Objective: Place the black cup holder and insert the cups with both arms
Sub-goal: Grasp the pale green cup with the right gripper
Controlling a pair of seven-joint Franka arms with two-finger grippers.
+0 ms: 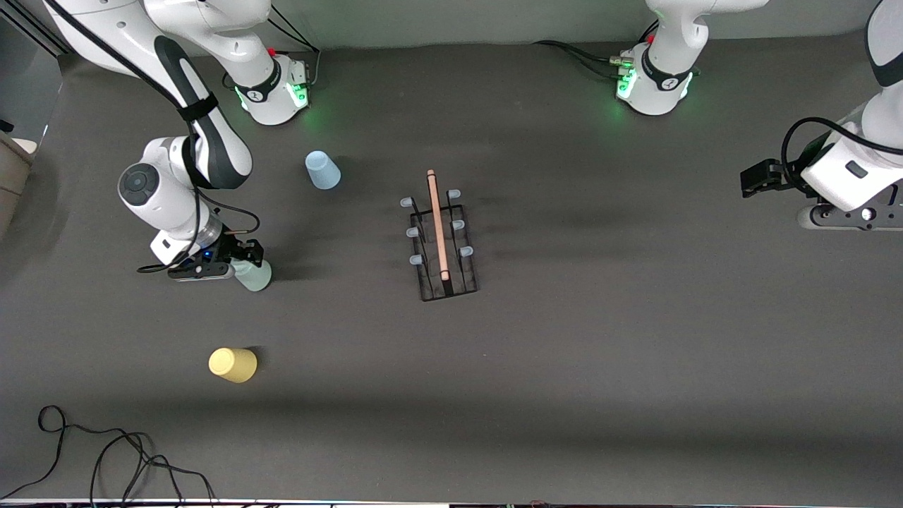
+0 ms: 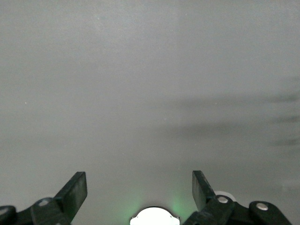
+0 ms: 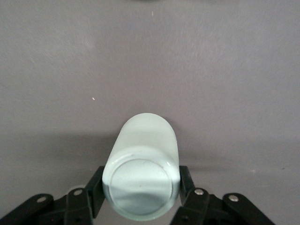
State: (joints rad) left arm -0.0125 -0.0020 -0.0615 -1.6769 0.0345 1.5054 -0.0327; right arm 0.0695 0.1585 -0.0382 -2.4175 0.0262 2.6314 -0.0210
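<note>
Black cup holder (image 1: 444,243) stands near the middle of the table (image 1: 635,367), its wooden rod handle (image 1: 437,224) on top and all six pale-tipped pegs (image 1: 416,259) bare, with no cup on any of them. Open table surface lies all around the holder, widest toward the left arm's end and toward the front camera.

All three cups sit well apart from the holder, toward the right arm's end of the table. The light blue cup (image 1: 322,170) is farther from the front camera than the holder. The yellow cup (image 1: 233,365) is nearer to the front camera than the holder. The pale green cup (image 1: 252,274) lies between those two, and the right gripper (image 1: 236,262) is clenched on it; in the right wrist view the cup (image 3: 142,171) sits squarely between the two fingers (image 3: 96,190), which press its sides, with its round end facing the camera.

The left gripper (image 1: 758,178) waits toward the left arm's end of the table, well apart from the holder, fingers (image 2: 75,190) spread wide with nothing between them.

A loose black cable (image 1: 106,451) curls on the table near the front edge, nearer to the front camera than the yellow cup.
</note>
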